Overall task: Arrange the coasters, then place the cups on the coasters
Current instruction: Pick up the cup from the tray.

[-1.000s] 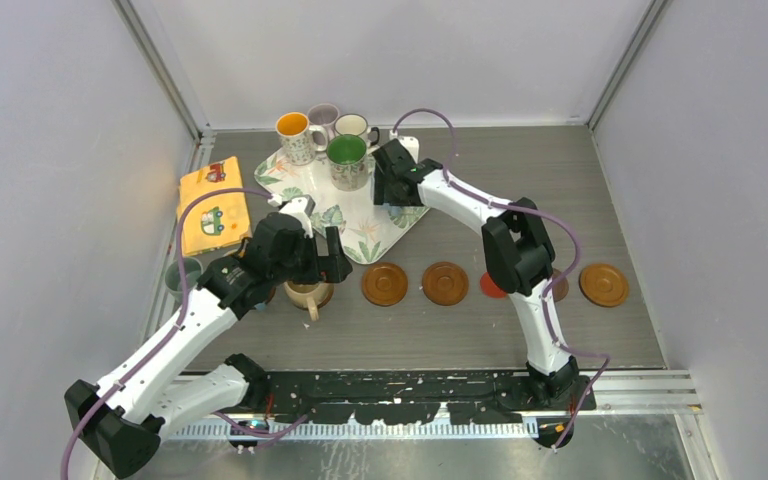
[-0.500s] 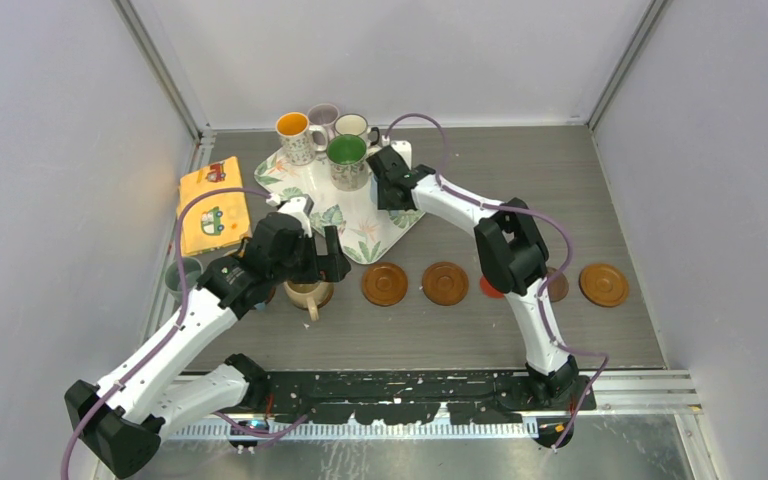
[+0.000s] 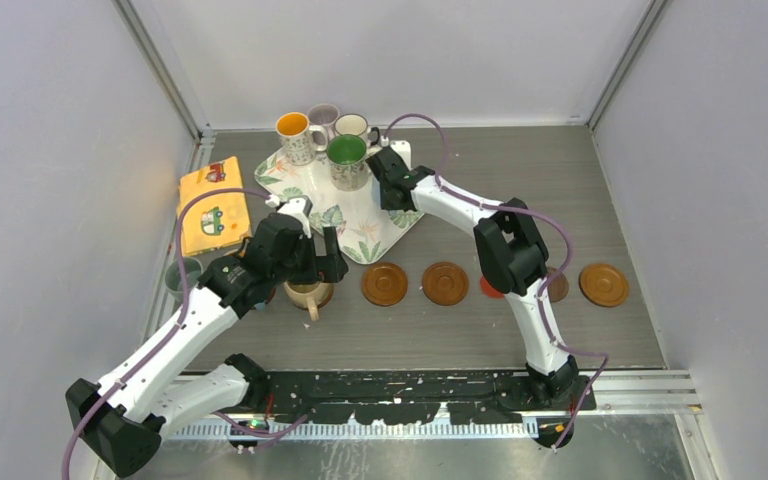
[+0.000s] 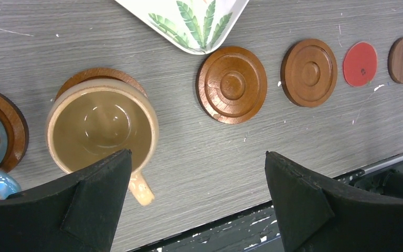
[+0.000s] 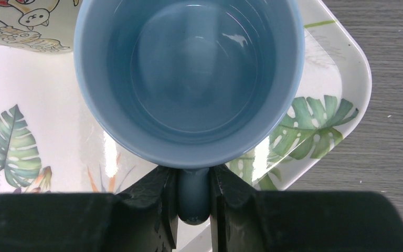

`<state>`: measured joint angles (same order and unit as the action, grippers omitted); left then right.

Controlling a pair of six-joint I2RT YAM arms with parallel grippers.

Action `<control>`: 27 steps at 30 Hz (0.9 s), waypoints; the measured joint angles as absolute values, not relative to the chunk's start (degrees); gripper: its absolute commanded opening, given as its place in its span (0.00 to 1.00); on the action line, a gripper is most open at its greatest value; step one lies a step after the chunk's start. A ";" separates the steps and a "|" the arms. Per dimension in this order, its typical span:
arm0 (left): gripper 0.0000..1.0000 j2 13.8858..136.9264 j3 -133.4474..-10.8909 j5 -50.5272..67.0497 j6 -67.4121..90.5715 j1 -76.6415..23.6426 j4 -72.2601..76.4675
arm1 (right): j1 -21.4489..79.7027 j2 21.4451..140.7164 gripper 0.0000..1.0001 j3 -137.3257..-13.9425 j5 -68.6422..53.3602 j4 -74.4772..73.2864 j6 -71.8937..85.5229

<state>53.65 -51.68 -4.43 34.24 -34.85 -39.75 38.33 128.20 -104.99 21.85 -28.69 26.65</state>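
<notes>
Right claw (image 5: 193, 185) pinching blue mug (image 5: 189, 79), patterned mug (image 5: 26, 23) perhaps touching

The top view looks steeply down from well back, with the leaf tray (image 3: 355, 228) at far centre. The left wrist view looks straight down, close, just nearside of it. The right wrist view sits very close over its far right corner. All three share the tray.

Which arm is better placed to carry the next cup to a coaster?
Right: the right gripper is shut on the handle of the blue cup on the tray. The left gripper hangs open over a tan cup already on a coaster.
</notes>
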 measured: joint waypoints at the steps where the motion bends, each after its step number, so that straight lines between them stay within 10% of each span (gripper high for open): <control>1: 1.00 53.65 -51.68 -4.56 34.26 -34.85 -39.79 | 38.44 128.20 0.01 -104.92 21.87 -28.62 26.63; 27: 1.00 53.12 -51.68 -8.84 36.03 -34.74 -40.16 | 39.13 118.30 0.01 -93.47 21.82 -27.99 26.30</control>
